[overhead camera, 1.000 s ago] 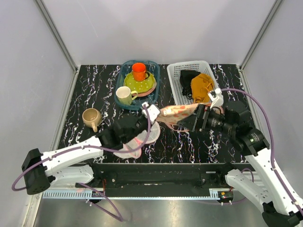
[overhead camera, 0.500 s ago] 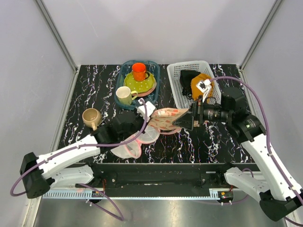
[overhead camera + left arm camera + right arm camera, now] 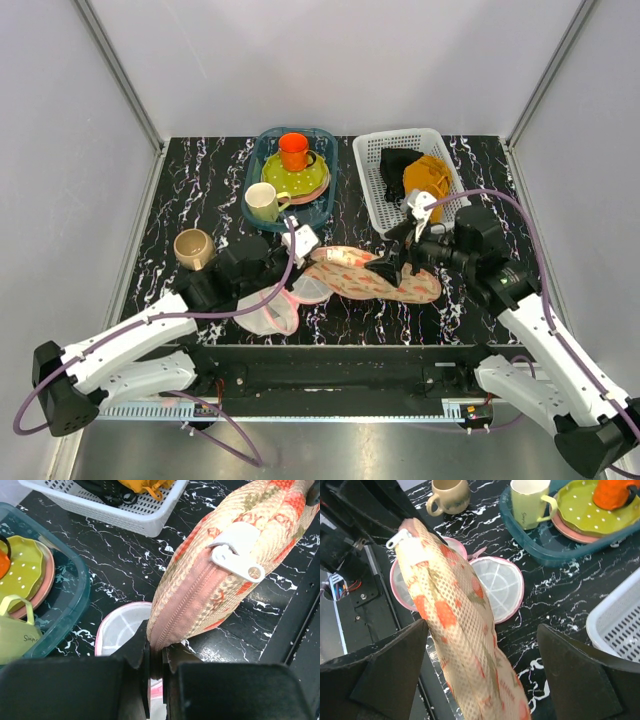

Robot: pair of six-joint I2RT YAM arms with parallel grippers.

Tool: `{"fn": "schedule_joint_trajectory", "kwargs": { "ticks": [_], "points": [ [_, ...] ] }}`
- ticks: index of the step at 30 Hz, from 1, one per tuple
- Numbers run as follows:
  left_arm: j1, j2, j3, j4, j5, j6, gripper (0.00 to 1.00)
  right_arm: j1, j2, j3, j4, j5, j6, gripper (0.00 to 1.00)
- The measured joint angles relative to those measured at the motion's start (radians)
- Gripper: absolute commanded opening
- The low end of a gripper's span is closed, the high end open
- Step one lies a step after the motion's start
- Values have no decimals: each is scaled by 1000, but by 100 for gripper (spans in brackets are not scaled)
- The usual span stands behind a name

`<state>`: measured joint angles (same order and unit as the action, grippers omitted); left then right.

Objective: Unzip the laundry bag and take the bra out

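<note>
Peach laundry bag point(image 3: 385, 277) had sunk, six o'clock of the basket point(image 3: 365, 185); left gripper point(image 3: 156, 650) stayed clamped on its end, right gripper point(image 3: 482, 625) had let go, jaws apart. Zip point(image 3: 192, 587) looked shut, so unzipping remained.

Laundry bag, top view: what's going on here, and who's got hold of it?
The left gripper pinches one end of the laundry bag by its zip edge. The right gripper is open, fingers straddling the bag farther along without gripping. The bag stretches over the table; its zip looks closed, the white pull near the pinched end. No bra is in view.
</note>
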<state>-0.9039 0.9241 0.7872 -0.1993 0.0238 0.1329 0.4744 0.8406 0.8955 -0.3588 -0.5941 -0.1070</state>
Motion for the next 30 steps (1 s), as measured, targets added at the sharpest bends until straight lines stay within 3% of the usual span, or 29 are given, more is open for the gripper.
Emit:
{"fn": "schedule_joint_trajectory", "kwargs": {
  "ticks": [8, 11, 12, 13, 14, 15, 17, 18, 22, 25, 27, 30],
  "points": [
    [0, 33, 0, -12, 45, 2, 0, 159, 50, 5, 47, 8, -121, 99],
    [0, 40, 0, -14, 51, 2, 0, 203, 112, 18, 48, 11, -148, 93],
    [0, 40, 0, -17, 53, 2, 0, 212, 129, 20, 48, 11, -154, 82],
    [0, 40, 0, -18, 53, 2, 0, 223, 148, 21, 48, 14, -160, 61],
    [0, 40, 0, -17, 55, 2, 0, 232, 164, 21, 49, 19, -165, 47],
    [0, 39, 0, -18, 56, 2, 0, 238, 177, 21, 50, 30, -168, 24],
    [0, 33, -2, -24, 56, 2, 0, 240, 194, 21, 60, 60, -174, 7],
    [0, 27, -6, -26, 58, 2, 0, 238, 200, 20, 68, 76, -166, 0],
    [0, 11, -19, -31, 60, -3, 0, 240, 203, 3, 110, 105, -158, 0],
    [3, 11, -21, -25, 47, -27, 70, 245, 198, -19, 149, 148, -141, 0],
    [16, 1, -21, -9, 33, -63, 98, 246, 194, -29, 152, 214, -130, 0],
    [55, -53, -21, -2, 4, -140, 96, 246, 187, -44, 149, 323, -112, 0]
  ]
}}
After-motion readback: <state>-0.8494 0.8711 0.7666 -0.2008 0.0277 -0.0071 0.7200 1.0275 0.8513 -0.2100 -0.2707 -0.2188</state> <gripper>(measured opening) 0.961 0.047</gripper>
